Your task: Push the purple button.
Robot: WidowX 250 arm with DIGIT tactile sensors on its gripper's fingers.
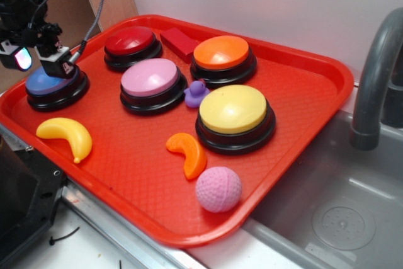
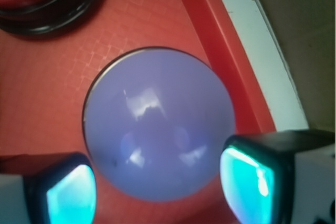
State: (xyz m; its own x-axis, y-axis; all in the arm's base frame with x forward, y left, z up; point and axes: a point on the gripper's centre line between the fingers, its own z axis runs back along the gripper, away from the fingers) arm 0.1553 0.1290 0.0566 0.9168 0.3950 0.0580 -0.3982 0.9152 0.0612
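The purple button [image 1: 47, 84] has a periwinkle dome cap on a black base and sits at the far left corner of the red tray [image 1: 302, 70]. My gripper [image 1: 36, 56] hangs just above its cap, jaws open and empty. In the wrist view the purple button [image 2: 157, 124] fills the middle, and my gripper [image 2: 157, 190] straddles its near edge, with one turquoise-lit fingertip [image 2: 71, 195] on each side. I cannot tell whether a fingertip touches the cap.
On the tray stand a red button [image 1: 131, 45], a pink-lilac button [image 1: 151, 82], an orange button [image 1: 221, 56] and a yellow button [image 1: 235, 114]. There are also a small purple duck [image 1: 196, 93], a yellow banana [image 1: 66, 134], an orange slice [image 1: 187, 153], a pink ball [image 1: 218, 188] and a red block [image 1: 179, 42]. A sink and faucet [image 1: 374, 80] are at the right.
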